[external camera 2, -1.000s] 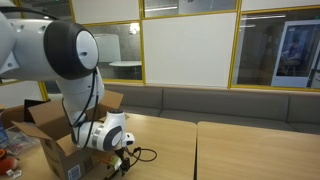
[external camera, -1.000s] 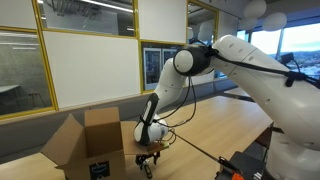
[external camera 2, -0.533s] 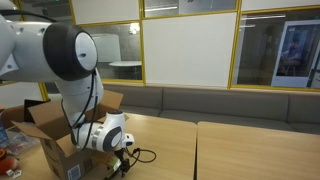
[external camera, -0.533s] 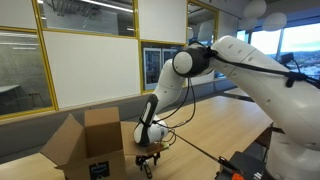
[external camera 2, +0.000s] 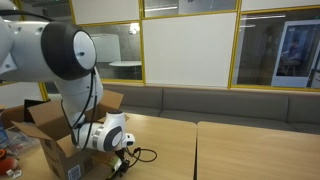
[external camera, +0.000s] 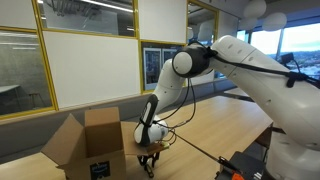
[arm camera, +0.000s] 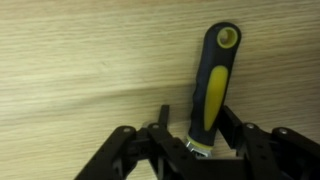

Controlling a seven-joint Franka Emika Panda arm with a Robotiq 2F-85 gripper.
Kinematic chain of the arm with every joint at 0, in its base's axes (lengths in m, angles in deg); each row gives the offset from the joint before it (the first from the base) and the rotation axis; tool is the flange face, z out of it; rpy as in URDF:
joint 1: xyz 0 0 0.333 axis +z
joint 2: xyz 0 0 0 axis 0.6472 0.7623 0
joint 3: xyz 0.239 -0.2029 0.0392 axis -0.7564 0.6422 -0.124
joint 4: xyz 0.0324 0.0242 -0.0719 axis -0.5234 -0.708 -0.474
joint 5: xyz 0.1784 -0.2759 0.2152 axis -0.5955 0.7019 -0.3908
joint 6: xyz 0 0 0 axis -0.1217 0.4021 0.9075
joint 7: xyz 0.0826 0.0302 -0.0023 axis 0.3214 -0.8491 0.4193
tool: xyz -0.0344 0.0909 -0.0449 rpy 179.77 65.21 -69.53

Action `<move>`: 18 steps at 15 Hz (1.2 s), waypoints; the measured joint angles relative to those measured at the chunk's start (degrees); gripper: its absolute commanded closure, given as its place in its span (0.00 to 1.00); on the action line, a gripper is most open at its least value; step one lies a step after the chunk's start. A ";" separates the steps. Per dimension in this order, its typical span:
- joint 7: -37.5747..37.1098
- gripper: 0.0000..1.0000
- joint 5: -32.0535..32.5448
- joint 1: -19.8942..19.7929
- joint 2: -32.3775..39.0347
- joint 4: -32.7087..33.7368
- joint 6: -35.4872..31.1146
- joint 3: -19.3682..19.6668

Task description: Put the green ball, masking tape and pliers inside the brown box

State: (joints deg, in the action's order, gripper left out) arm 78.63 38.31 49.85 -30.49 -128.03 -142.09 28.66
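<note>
In the wrist view the pliers lie on the wooden table, showing as a slim tool with a black-and-yellow handle and a metal end. My gripper (arm camera: 195, 118) straddles that metal end. The right finger (arm camera: 228, 122) is against the handle, while a small gap remains at the left finger. In both exterior views the gripper (external camera: 148, 162) (external camera 2: 122, 165) is down at the tabletop right beside the brown box (external camera: 85, 140) (external camera 2: 50, 130), whose flaps stand open. The green ball and masking tape are out of view.
Pale wooden tables fill the room, with a seam between two of them (external camera 2: 196, 150). A black cable (external camera: 195, 148) trails across the tabletop from the gripper. Dark equipment (external camera: 245, 165) sits at the near table edge. Colourful items (external camera 2: 6, 160) lie left of the box.
</note>
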 measured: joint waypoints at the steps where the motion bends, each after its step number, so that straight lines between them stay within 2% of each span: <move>1: -0.22 0.85 0.33 0.14 -0.02 0.00 0.00 0.24; 2: -0.35 0.86 0.52 0.24 -0.08 0.05 0.00 0.27; 3: -0.53 0.82 0.64 0.41 -0.16 0.07 0.02 0.30; 10: -1.38 0.81 1.28 1.39 -0.36 0.03 0.03 1.23; 14: -3.16 0.82 3.30 3.38 -2.29 -1.14 0.02 4.53; 18: -6.19 0.82 6.45 6.37 -8.44 -5.79 -0.01 9.80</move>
State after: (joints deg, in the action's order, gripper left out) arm 72.44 44.76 56.22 -38.93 -133.82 -142.10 38.46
